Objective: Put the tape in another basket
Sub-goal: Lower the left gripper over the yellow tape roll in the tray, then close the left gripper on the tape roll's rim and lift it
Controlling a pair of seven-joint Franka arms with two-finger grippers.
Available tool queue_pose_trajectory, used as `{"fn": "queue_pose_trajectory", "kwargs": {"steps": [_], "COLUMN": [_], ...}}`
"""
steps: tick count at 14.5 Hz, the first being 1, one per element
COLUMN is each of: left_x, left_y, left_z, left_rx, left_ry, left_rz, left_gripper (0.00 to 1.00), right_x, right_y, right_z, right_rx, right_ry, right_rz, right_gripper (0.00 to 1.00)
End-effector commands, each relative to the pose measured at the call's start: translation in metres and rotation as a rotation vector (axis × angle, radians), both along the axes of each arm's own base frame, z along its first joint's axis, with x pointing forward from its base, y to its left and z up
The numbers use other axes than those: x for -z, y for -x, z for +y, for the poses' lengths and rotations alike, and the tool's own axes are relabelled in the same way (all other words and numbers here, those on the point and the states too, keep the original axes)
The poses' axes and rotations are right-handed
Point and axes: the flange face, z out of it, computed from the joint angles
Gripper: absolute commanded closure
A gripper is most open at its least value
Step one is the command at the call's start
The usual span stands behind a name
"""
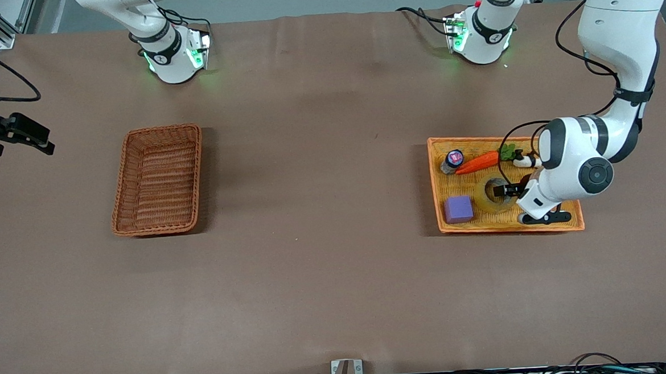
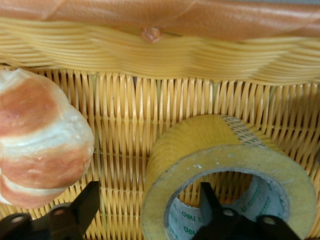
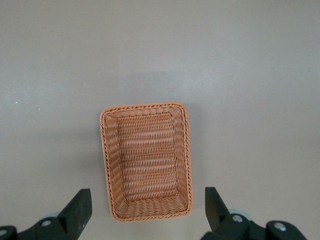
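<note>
Left gripper (image 2: 145, 212) down in the orange tray (image 1: 563, 224), straddling the tape's (image 2: 210, 150) wall.

Elbow bent, wrist pointing nearly straight down; jaws spread, one finger inside the ring's core, one outside, nothing clamped. Tape flat in tray, at 3 o'clock from purple cube (image 1: 459, 209), croissant toy (image 2: 37, 140) alongside. Right gripper (image 3: 145, 212) waiting high, jaws wide and empty, over reddish-brown basket (image 1: 157, 179) toward right arm's end.

A brown table (image 1: 326, 267) carries two woven containers, well apart. The reddish-brown basket (image 1: 158, 179) sits at about nine o'clock from the table's middle, toward the right arm's end. The orange-yellow tray (image 1: 563, 223) sits at about three o'clock, toward the left arm's end. Both arm bases stand along the twelve o'clock edge.
</note>
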Motion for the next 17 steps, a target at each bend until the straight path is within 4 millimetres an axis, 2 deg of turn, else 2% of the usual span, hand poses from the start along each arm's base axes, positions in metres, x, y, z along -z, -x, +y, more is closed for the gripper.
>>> {"fn": "queue_pose_trajectory", "kwargs": {"steps": [1,2,3,6,8,10,12,13,16,17], "left_x": [-0.001,0.004,-0.001,-0.032,-0.070,-0.120,-0.154,-0.166,-0.173,-0.170], "left_y": [-0.004,-0.002,-0.002,0.000,-0.004,-0.011,-0.023,-0.029,-0.040,-0.042], "left_z": [0.001,0.000,0.001,0.001,0.001,-0.003,-0.027,-0.048,-0.113,-0.139], "left_rx": [0.000,0.000,0.005,0.010,0.014,0.055,0.106,0.126,0.204,0.217], "left_ry": [0.004,0.005,0.004,-0.005,-0.016,-0.018,-0.005,0.003,0.042,0.046], "left_rz": [-0.055,-0.049,-0.053,-0.015,-0.013,-0.016,-0.010,-0.017,-0.045,-0.045], "left_gripper": [0.81,0.94,1.00,1.00,1.00,1.00,1.00,1.00,1.00,1.00], "right_x": [-0.001,-0.001,-0.001,-0.001,-0.001,-0.001,0.000,-0.001,-0.004,-0.004], "right_y": [0.000,0.000,0.000,0.000,0.000,0.000,-0.001,-0.001,0.000,0.000], "right_z": [-0.003,-0.003,-0.003,-0.005,-0.005,-0.005,-0.003,-0.002,-0.001,-0.002], "right_rx": [0.000,0.000,0.000,0.004,0.004,0.003,0.001,0.000,0.000,0.001], "right_ry": [-0.009,-0.009,-0.009,-0.009,-0.009,-0.009,-0.008,-0.008,-0.010,-0.010], "right_rz": [0.005,0.005,0.005,0.006,0.006,0.006,0.005,0.003,-0.001,0.000], "right_gripper": [0.00,0.00,0.00,0.00,0.00,0.00,0.00,0.00,0.00,0.00]}}
